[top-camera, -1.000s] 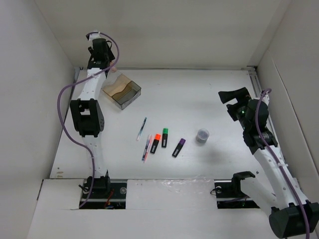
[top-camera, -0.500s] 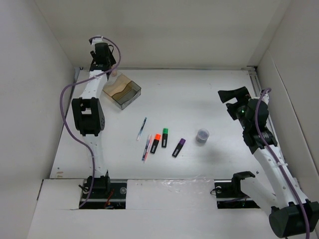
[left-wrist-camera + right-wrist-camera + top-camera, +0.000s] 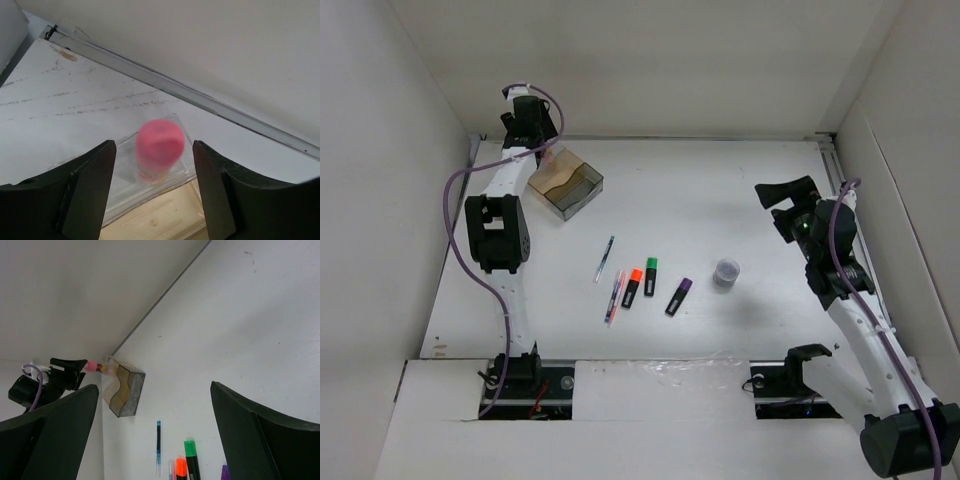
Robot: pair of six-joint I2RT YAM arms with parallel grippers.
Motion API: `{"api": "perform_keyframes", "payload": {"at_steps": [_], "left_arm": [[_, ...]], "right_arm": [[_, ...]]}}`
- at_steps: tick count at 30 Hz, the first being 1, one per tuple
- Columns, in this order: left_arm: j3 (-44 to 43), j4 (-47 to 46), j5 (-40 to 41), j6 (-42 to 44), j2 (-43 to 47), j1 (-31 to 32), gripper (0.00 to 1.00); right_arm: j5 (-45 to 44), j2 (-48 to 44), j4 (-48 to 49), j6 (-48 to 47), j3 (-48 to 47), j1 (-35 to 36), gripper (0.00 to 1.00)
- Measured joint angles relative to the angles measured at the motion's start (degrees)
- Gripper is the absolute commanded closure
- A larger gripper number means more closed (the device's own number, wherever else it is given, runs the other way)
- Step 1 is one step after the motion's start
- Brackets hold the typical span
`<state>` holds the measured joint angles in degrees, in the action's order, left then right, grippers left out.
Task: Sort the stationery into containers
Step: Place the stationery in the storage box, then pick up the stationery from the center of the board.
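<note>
**Mia:** What is the left gripper (image 3: 154,144) doing up in the far left corner?

**Sam:** It is hanging over the clear box (image 3: 583,197) with its 2 fingers spread wide. The small pink-topped bottle (image 3: 160,149) is between them, but they are not touching it. It looks like it is dropping into the clear end of the box.

**Mia:** So I am guessing that 1 is done. What is waiting?

**Sam:** Going right, 6 things are lying flat on the table (image 3: 720,190). They are the 2 bluish pens (image 3: 606,259), the pink pen (image 3: 614,297) just beside the orange highlighter (image 3: 632,287), then the green highlighter (image 3: 650,276) and the purple highlighter (image 3: 678,296).

**Mia:** Are they looking hard to pick up?

**Sam:** I am thinking they are all light and stiff. The pens are thin and smooth, so they may be rolling or slipping away. Pinching across the middle is looking best. The highlighters are fatter, so squeezing the black body should be easier.

**Mia:** And the right gripper (image 3: 782,208)?

**Sam:** It is hanging in the air, wide open and holding nothing, to the right of a small round grey pot (image 3: 726,272).
</note>
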<state>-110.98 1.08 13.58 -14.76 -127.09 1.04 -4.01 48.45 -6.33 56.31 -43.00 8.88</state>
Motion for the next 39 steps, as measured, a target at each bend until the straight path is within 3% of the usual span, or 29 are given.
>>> {"api": "perform_keyframes", "payload": {"at_steps": [9, 14, 19, 22, 24, 29, 30, 33, 34, 36, 37, 39], "left_arm": [[0.02, -2.05, 0.0, 0.83, 0.0, 0.81, 0.25], [1.25, -2.47, 0.15, 1.36, 0.63, 1.53, 0.22], [4.11, -2.36, -0.2, 1.38, 4.46, 1.97, 0.27], [8.35, -4.07, -1.6, -0.07, 10.08, 2.14, 0.39], [11.52, -5.75, -2.67, -1.09, 14.69, 2.4, 0.48], [20.65, -11.41, -4.63, -2.21, 25.14, 6.84, 0.53], [22.56, -12.79, -4.9, -1.99, 26.49, 8.68, 0.53], [28.94, -16.81, -6.21, -1.7, 28.76, 17.05, 0.49], [30.93, -18.16, -7.37, -1.7, 28.81, 20.28, 0.44], [35.32, -19.8, -10.01, -1.62, 28.63, 26.05, 0.35], [37.44, -20.2, -11.04, -1.44, 28.52, 28.96, 0.31], [40.72, -19.96, -11.47, -0.74, 28.2, 34.88, 0.23]], "right_arm": [[0.31, 0.0, 0.11, -0.02, 0.0, 0.5, 0.0], [0.42, 0.0, 0.35, 0.0, 0.0, 0.52, 0.0], [0.39, 0.0, 0.35, 0.0, 0.0, 0.52, 0.0], [0.42, -0.07, 0.35, 0.0, 0.0, 0.52, 0.0], [0.39, -0.11, 0.37, -0.04, 0.0, 0.52, 0.08], [0.37, -1.03, 0.37, -0.48, 0.0, 0.55, 0.61], [0.35, -1.29, 0.37, -0.5, 0.0, 0.55, 0.76], [-0.09, -1.77, 0.39, -0.48, 0.0, 0.57, 0.84], [-0.35, -1.79, 0.33, -0.44, 0.0, 0.57, 0.84], [-1.53, -1.79, 0.15, -0.42, 0.0, 0.57, 0.75], [-2.29, -1.81, -0.17, -0.24, 0.0, 0.57, 0.58], [-4.46, -2.03, -1.77, 0.2, -0.04, 0.57, 0.38]]}}
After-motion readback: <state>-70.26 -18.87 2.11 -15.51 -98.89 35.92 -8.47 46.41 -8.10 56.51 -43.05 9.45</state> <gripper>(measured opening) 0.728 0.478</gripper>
